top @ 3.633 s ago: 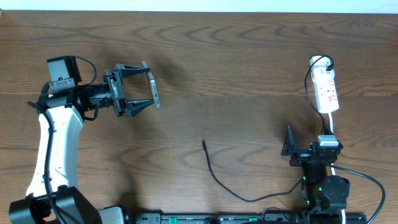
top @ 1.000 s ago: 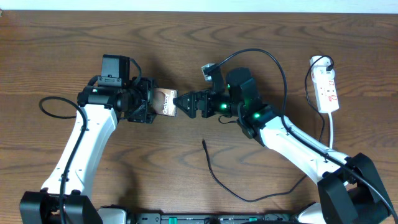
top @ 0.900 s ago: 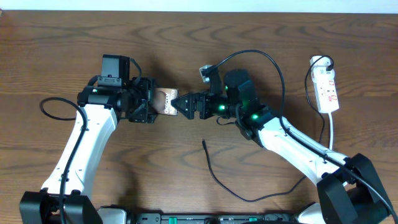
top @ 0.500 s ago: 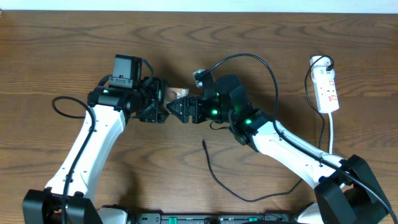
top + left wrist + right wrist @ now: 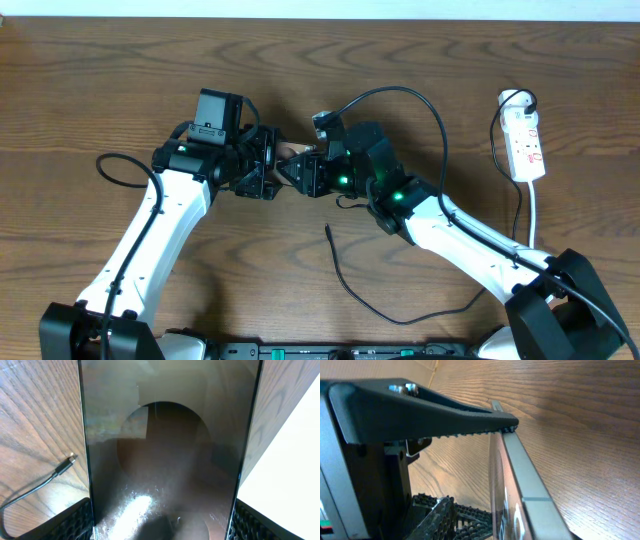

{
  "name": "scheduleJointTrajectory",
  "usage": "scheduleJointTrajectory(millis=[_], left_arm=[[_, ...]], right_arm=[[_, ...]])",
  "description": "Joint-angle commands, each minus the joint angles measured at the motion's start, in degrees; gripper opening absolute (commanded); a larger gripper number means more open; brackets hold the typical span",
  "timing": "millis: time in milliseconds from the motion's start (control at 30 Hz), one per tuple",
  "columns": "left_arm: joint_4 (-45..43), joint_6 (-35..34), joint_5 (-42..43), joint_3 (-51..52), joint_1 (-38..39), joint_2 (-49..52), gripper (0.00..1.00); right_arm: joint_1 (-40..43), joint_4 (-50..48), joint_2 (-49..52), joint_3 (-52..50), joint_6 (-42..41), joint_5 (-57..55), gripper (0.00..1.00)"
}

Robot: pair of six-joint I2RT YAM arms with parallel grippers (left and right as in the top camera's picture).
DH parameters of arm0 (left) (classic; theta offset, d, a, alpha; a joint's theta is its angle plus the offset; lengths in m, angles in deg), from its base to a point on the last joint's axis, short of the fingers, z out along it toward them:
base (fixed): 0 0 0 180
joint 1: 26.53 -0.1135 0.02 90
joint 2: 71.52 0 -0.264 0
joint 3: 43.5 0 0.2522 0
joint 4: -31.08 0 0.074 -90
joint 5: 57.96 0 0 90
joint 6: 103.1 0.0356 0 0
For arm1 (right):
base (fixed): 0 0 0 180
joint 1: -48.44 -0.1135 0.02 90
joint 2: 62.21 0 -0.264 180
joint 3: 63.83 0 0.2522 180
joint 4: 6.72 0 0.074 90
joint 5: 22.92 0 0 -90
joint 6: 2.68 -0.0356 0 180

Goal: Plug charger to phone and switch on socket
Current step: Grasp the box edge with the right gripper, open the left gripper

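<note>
Charger [image 5: 352,293]: loose on table [image 5: 120,60], nearest the near edge, a bit right of centre. Cable runs in from the near edge, curves left, and ends in the plug tip at mid-table. Tip is free, touching nothing and well apart from the phone. Left wrist cam also catches the tip and a stretch of cable on the wood, left of the phone.

Phone [image 5: 290,152]: up off the table, just beyond the charger tip and about centred L–R, between the two grippers. In overhead only a small brownish strip shows between the black fingers. In left wrist cam its glossy face fills the view, w/ a dark round shape in the middle.

Left gripper [image 5: 262,165]: closed on the phone, one ribbed pad against each long edge. Arm comes in from the near-left corner.

Right gripper [image 5: 297,172]: fingers partly open. Upper finger's ribbed tip touches the phone's thin edge; lower finger sits apart from the phone as far as right wrist cam shows. Not clamped. Arm comes in from the near-right corner.

Socket [image 5: 525,140]: flat on the table by the right edge, toward the far-right corner, long axis near-to-far. White cord leaves its near end and a black lead sits at its far end. Well apart from both grippers. Switch state can't be made out.
</note>
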Motion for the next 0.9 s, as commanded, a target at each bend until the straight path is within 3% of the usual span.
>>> scheduleJointTrajectory(millis=[0, 100, 500, 533, 600, 633, 867], left_arm=[[-0.7, -0.5, 1.7, -1.8, 0.2, -0.9, 0.07], [-0.7, -0.5, 1.7, -1.8, 0.2, -0.9, 0.07], [-0.7, -0.5, 1.6, -1.8, 0.2, -0.9, 0.07], [-0.7, -0.5, 1.6, -1.8, 0.2, -0.9, 0.15], [-0.7, -0.4, 1.6, -1.8, 0.2, -0.9, 0.59], [-0.7, -0.2, 1.6, -1.8, 0.2, -0.9, 0.9], [-0.7, 1.0, 1.8, -1.8, 0.2, -0.9, 0.95]], right_arm=[[-0.4, 0.0, 0.3, 0.9, 0.4, -0.4, 0.27], [-0.4, 0.3, 0.3, 0.9, 0.4, -0.4, 0.16], [-0.4, 0.5, 0.3, 0.9, 0.4, -0.4, 0.01], [-0.4, 0.5, 0.3, 0.9, 0.4, -0.4, 0.01], [-0.4, 0.5, 0.3, 0.9, 0.4, -0.4, 0.01], [-0.3, 0.5, 0.3, 0.9, 0.4, -0.4, 0.01], [0.8, 0.5, 0.3, 0.9, 0.4, -0.4, 0.01]])
